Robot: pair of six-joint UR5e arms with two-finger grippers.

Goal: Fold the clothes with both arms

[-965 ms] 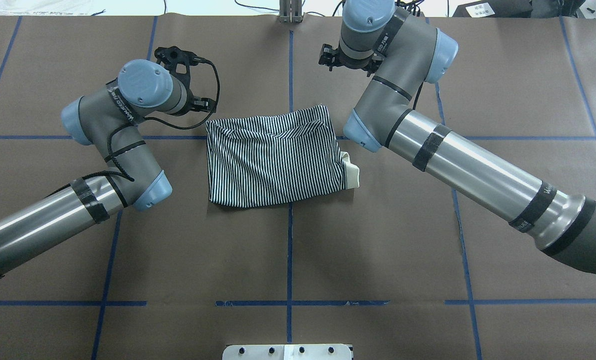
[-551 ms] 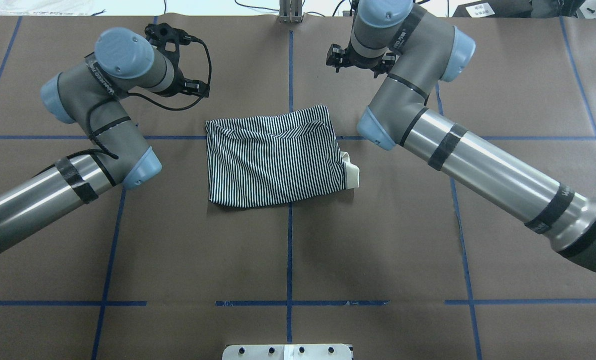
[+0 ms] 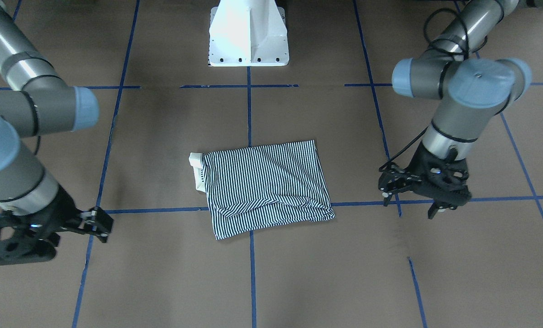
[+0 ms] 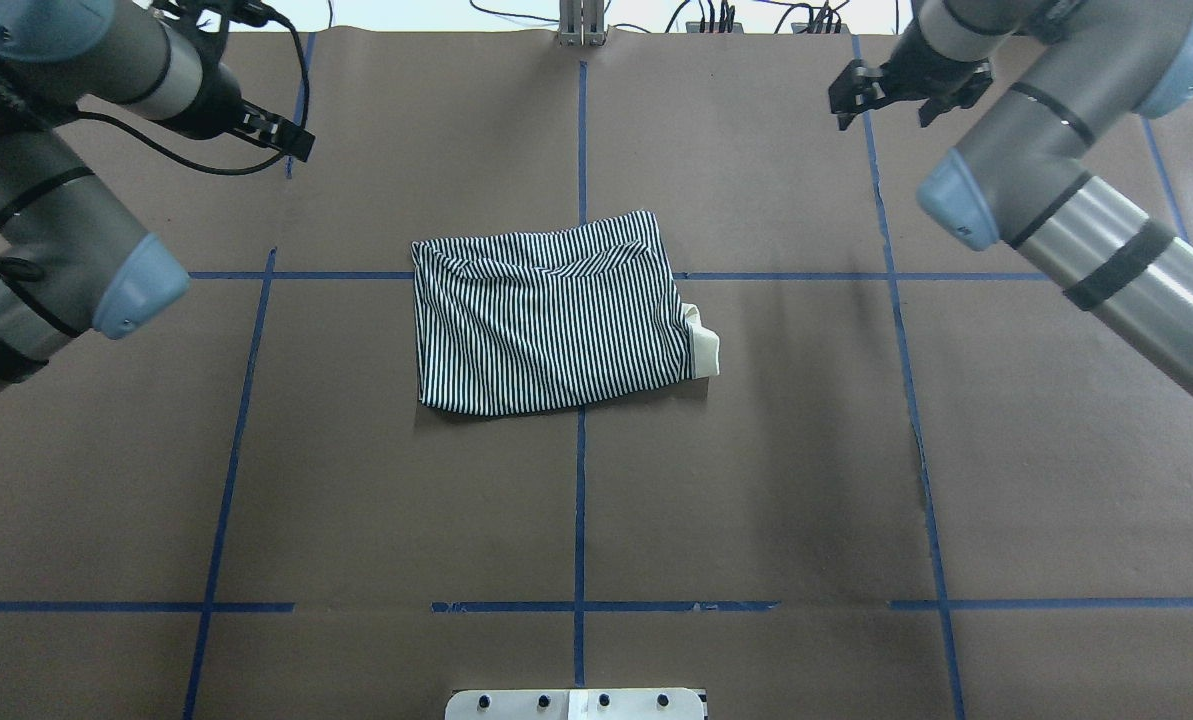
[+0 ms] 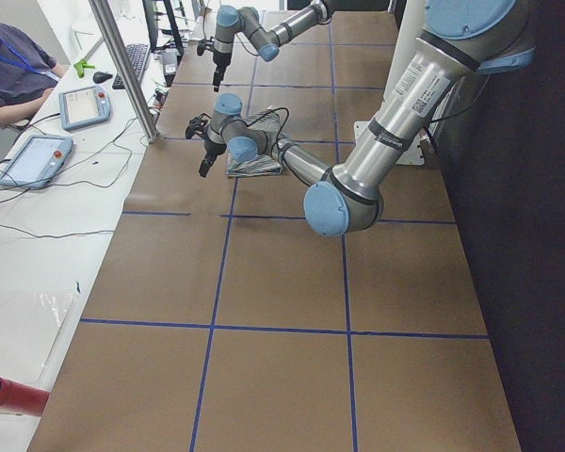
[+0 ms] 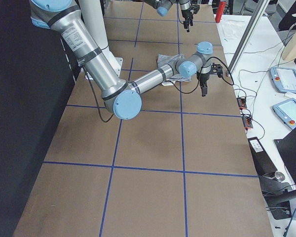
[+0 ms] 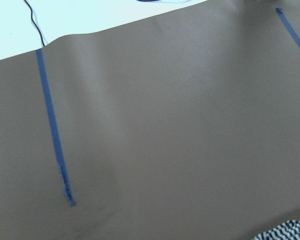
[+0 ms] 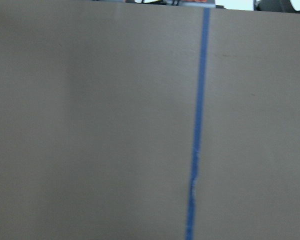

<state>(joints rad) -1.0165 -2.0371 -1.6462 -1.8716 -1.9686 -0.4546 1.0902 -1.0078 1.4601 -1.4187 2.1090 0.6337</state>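
Observation:
The clothes are one navy-and-white striped shirt, folded into a compact rectangle at the table's centre, also seen in the front view. Its cream collar pokes out at the robot's right side. My left gripper hangs open and empty well off the shirt's far left corner; the front view shows its spread fingers. My right gripper is open and empty near the far right edge, well above the table in the front view. The left wrist view catches only a corner of the shirt.
Brown paper with blue tape lines covers the table. The white pedestal base stands at the robot's side. A metal post rises at the far edge. Beyond it are tablets and a seated person.
Both arms have swung outward and toward the far edge, away from the shirt. The shirt has not moved.

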